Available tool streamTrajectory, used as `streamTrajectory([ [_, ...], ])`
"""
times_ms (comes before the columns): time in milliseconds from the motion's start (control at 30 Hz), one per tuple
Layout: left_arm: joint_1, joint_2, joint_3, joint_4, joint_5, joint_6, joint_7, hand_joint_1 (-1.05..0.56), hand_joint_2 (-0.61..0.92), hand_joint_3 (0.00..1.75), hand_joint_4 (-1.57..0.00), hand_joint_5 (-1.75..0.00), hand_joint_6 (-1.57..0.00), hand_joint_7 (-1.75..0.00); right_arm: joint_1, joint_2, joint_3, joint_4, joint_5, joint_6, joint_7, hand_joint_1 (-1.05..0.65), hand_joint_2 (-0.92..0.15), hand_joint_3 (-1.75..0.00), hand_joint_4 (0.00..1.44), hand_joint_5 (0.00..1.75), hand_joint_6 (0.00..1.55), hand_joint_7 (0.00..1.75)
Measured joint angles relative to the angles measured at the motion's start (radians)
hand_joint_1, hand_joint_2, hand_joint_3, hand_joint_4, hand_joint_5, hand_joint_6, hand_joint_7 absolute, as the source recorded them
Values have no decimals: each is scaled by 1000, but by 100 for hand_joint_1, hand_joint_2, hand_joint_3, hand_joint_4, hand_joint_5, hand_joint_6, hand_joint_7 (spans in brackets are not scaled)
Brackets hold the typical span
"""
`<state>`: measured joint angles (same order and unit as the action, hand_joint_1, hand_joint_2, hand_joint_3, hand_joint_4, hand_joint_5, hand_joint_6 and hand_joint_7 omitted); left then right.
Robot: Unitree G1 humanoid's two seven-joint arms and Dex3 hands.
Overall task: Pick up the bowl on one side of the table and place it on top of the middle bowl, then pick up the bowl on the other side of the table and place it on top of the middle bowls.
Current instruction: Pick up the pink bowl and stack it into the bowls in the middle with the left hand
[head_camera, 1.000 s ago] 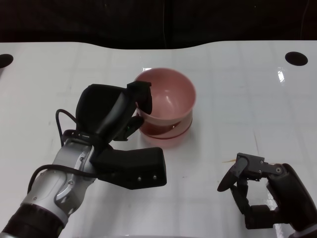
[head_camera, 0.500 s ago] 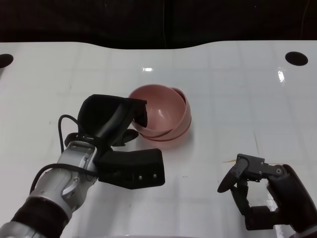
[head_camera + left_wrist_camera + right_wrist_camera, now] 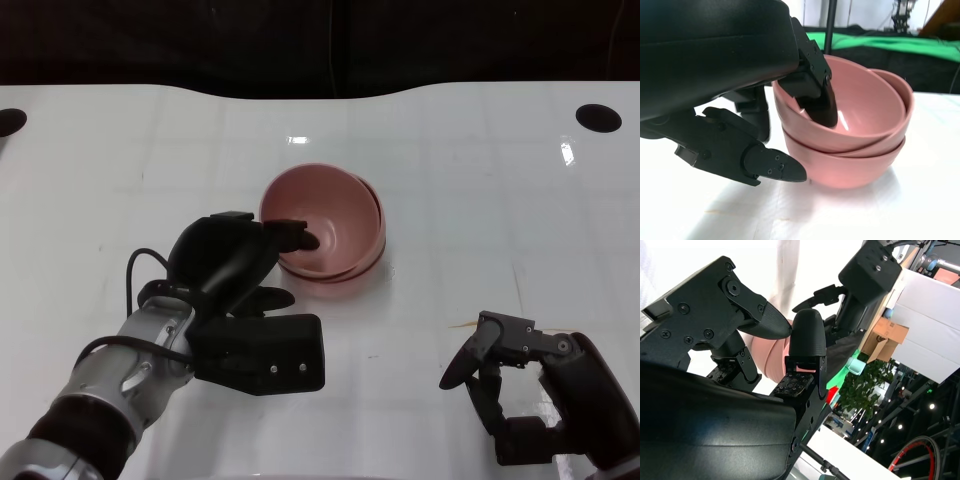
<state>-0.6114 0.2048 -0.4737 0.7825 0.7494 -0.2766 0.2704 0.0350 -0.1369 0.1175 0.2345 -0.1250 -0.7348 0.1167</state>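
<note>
Pink bowls are nested in a stack (image 3: 340, 225) at the middle of the white table (image 3: 480, 200). The top bowl (image 3: 860, 107) sits in the stack slightly tilted. My left hand (image 3: 235, 260) is at the stack's left side and is letting go of the top bowl's near rim. One finger (image 3: 817, 100) lies against the inner wall, the others are outside. The thumb (image 3: 770, 165) juts out beside the lower bowl (image 3: 850, 170). My right hand (image 3: 530, 390) rests at the lower right, far from the stack, with fingers curled on nothing. The right wrist view shows a strip of pink bowl (image 3: 771, 357) behind its fingers (image 3: 807, 335).
Two round black holes mark the table's far corners, at the right (image 3: 598, 117) and the left (image 3: 8, 121). Beyond the far edge it is dark. A tiny yellowish speck (image 3: 462, 325) lies near the right hand.
My left hand has lowered the tilted pink bowl down into the stack, and the arm has sunk with it. The right hand has stayed where it was.
</note>
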Motion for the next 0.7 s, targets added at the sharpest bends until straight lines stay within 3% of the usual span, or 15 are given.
streamTrajectory([
  [267, 42, 31, 32, -175, -28, 15, -32, -61, 92, 25, 0, -39, -20, -1, -1, -1, -1, 0, 0, 0, 1, -20, -44, -125, 86, 175, 80, 135],
  [700, 273, 124, 141, -537, -100, 8, -82, -59, 92, 26, 0, -48, -24, -2, -2, -1, 0, 5, 13, 10, 11, -20, -44, -125, 87, 175, 79, 135],
])
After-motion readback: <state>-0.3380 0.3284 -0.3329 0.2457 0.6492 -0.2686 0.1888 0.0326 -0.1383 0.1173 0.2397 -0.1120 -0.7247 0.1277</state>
